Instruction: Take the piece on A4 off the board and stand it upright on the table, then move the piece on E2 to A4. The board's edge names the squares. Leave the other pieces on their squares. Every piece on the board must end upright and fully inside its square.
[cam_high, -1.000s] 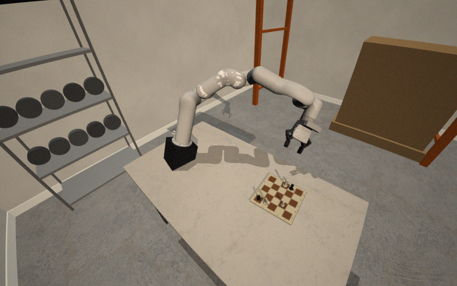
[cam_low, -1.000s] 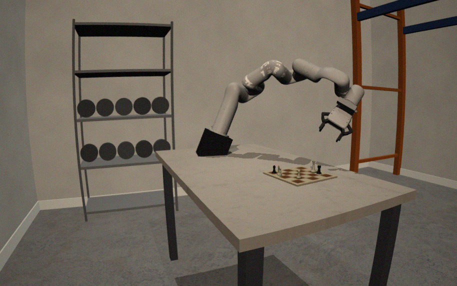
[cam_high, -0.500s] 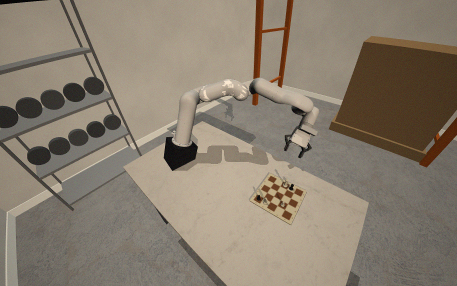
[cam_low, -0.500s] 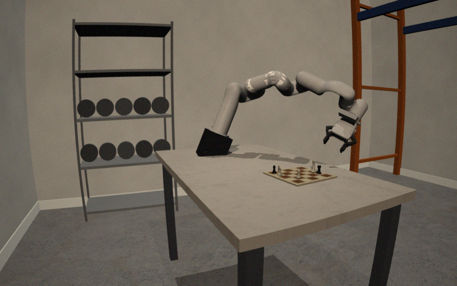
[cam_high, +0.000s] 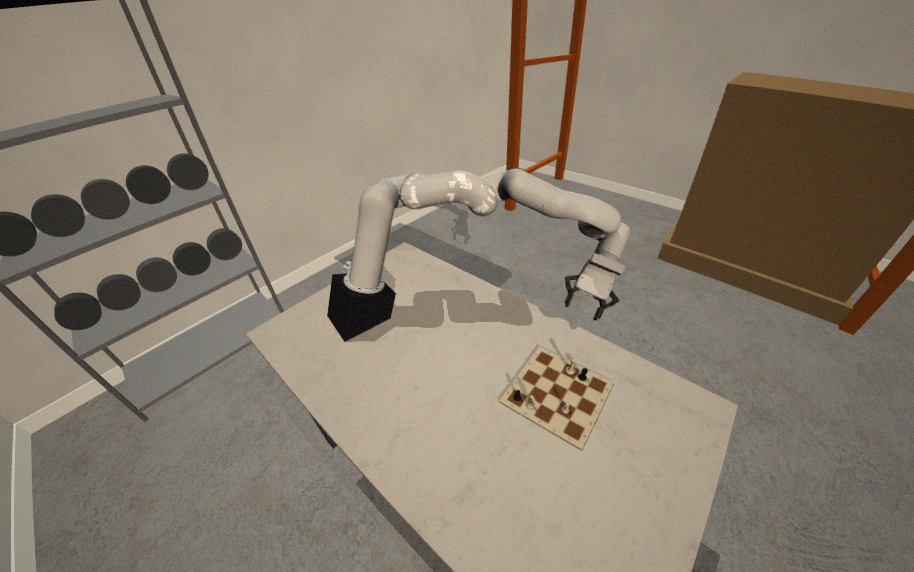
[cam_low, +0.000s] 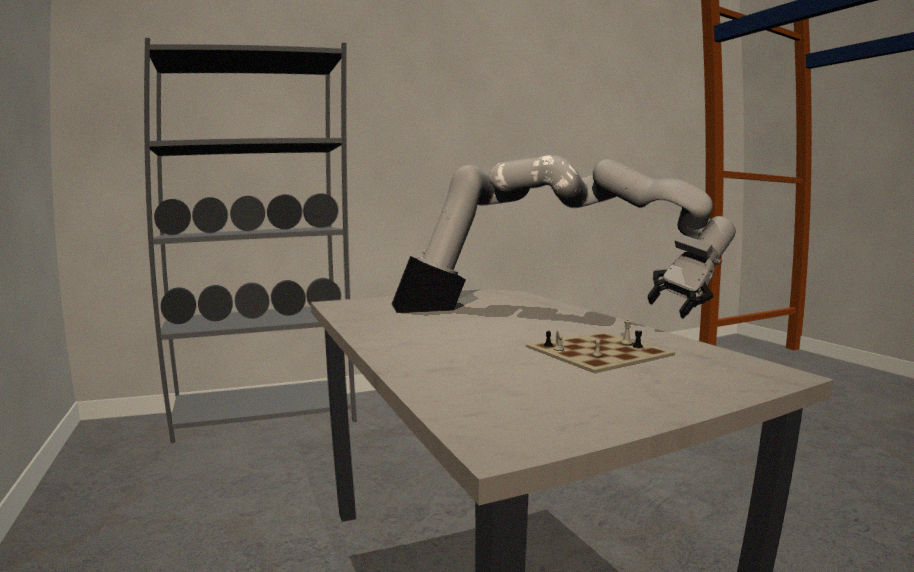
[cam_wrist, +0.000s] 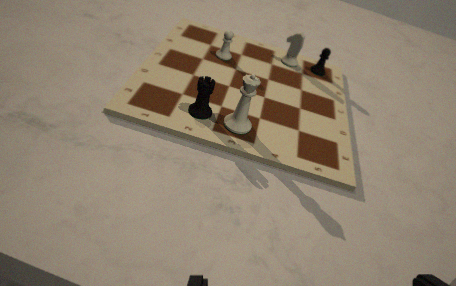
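Seen from the outside view, a grey shelf rack stands at the far left, well away from the hand. Next comes the black base of the arm, on the tabletop and also well apart from the hand. Then, lower than the hand, lies the chessboard, with five pieces upright on it. The black pawn on A5 is farthest from the hand, and the white knight on A4, the one due off the board, is just beside it. The white pawn is on B2. Nearer the hand are the white queen on E3 and, beside it, the black rook on E2, the piece meant for A4. The hand itself hangs tilted above the level of the board and off to its right, fingers spread wide and touching none of the pieces. Behind the hand rises an orange frame

My gripper sinks lower at right of frame.
The pale arm dips mid-frame with it, and its shadow pulls back from the table's far edge up top.
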